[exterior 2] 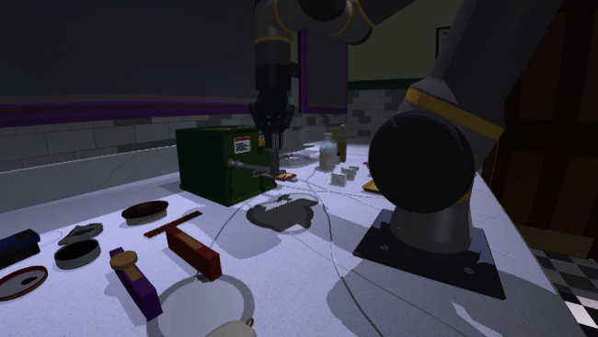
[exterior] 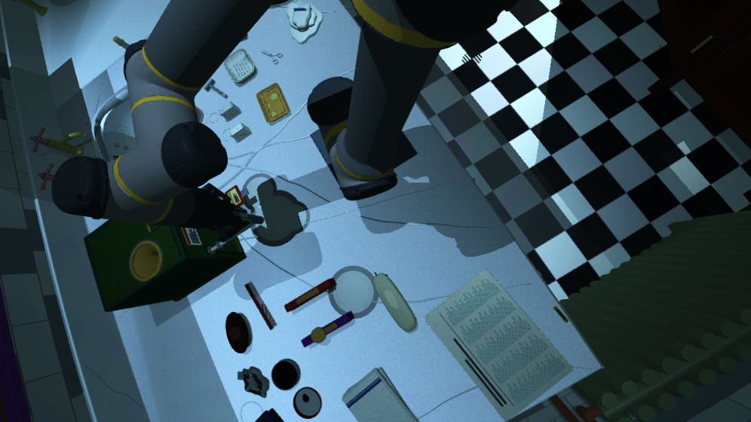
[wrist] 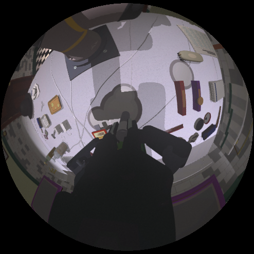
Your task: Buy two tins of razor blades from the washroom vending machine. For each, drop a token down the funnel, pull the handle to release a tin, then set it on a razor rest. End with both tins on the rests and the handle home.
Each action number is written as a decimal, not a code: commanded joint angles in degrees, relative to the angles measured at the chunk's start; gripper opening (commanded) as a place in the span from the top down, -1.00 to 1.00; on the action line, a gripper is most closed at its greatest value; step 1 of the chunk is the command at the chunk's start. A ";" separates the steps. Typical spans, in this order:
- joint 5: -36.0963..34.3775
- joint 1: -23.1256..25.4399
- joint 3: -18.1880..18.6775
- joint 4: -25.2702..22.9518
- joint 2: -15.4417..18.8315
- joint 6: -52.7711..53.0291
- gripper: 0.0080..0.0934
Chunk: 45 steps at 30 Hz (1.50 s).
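My gripper [exterior 2: 274, 166] points straight down in front of the green vending machine [exterior: 152, 262]. Its fingers are closed on the outer end of the machine's handle [wrist: 123, 123], a grey rod that sticks out of the front face [exterior 2: 250, 166]. The brass funnel [exterior: 145, 260] sits in the machine's top. A red and yellow tin [exterior: 234, 197] lies on the counter beside the machine, next to my fingers [exterior 2: 285, 176]. Two small white razor rests [exterior: 233, 120] stand further along the counter. A round token [exterior: 318, 334] sits on a purple block.
A white round dish [exterior: 353, 290] lies near the red block [exterior: 310, 295] and the purple block. A comb, brushes and small round tins lie left of them. A newspaper [exterior: 496, 344] covers the counter's near corner. The arm's base [exterior 2: 430, 248] stands mid-counter.
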 commanded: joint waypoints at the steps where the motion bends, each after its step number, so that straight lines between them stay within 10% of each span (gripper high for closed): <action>1: -0.07 0.02 -0.03 0.23 -0.09 0.00 0.58; 12: -0.07 0.02 -0.03 0.23 -0.09 0.00 0.06; 45: -0.07 0.02 -7.84 10.94 -2.93 0.00 0.06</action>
